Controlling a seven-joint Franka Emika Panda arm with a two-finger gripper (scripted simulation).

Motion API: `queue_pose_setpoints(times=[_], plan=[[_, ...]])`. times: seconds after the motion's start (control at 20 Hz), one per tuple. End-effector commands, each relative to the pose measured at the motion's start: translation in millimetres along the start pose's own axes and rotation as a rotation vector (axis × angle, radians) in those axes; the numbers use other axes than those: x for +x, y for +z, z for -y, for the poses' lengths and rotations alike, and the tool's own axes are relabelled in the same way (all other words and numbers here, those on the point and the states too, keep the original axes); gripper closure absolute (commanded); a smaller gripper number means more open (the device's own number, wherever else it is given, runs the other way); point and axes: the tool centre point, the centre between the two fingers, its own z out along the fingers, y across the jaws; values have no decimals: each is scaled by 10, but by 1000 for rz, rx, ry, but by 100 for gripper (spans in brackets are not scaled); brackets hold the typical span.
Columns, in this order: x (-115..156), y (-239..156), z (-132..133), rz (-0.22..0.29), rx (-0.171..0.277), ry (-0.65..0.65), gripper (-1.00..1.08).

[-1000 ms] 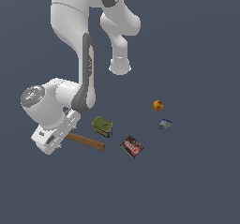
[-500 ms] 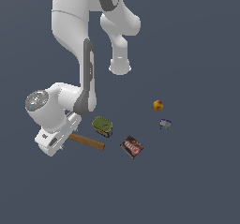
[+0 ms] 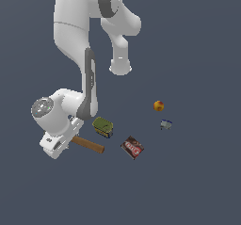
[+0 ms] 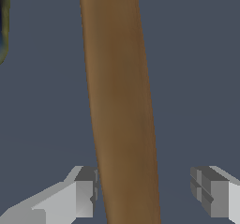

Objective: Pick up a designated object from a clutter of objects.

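Observation:
The hammer (image 3: 89, 145) lies flat at the exterior view's left; only its brown wooden handle (image 4: 119, 101) shows, the head being hidden under my hand. My gripper (image 3: 65, 142) is low over the handle and open. In the wrist view the gripper (image 4: 147, 192) straddles the handle: one fingertip (image 4: 85, 190) sits right beside the wood, while the other fingertip (image 4: 206, 192) stands well apart from it. Nothing is held.
The olive-green can (image 3: 102, 126) lies just beyond the handle, and its edge (image 4: 3, 21) shows in the wrist view. A dark red box (image 3: 132, 147) sits past the handle's free end. A small orange ball (image 3: 158, 106) and a grey-blue piece (image 3: 165, 124) lie farther to the exterior view's right.
My wrist and hand have sunk a little lower toward the hammer handle. The hammer has shifted slightly; the other items have not moved.

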Motion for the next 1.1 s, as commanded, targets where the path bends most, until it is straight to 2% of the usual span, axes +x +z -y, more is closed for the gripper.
queue_pose_setpoints(times=[0.0,0.65,1.05], plan=[[-11,3,-15,1,-3,1,108],[44,-29,17,-3,0,-6,108],[-3,-269,147,-2,0,-6,108]])
